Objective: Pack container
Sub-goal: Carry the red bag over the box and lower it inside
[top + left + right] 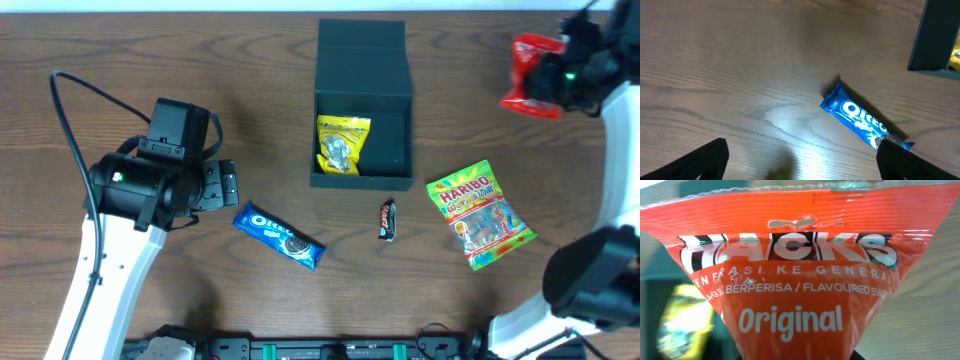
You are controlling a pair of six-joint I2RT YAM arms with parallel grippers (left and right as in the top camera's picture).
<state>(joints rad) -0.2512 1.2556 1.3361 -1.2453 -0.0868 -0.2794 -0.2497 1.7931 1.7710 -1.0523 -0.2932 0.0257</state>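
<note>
Right hand (548,76), near the far right corner of the counter (140,50), was clenched on a red snack packet (530,74), whose printed face filled the right wrist view with the word "Original" readable. Left hand (222,186) hung released, fingers spread wide, over bare wood just left of a blue Oreo pack (279,235) lying aslant. The container (392,135) sat at the middle of the far side, well apart from both hands, its flap lid thrown back flat behind it. Inside, against its left wall, lay a yellow packet (343,145). Just in front of the container lay a small dark candy bar (387,219), and to its right a Haribo bag (480,215).
</note>
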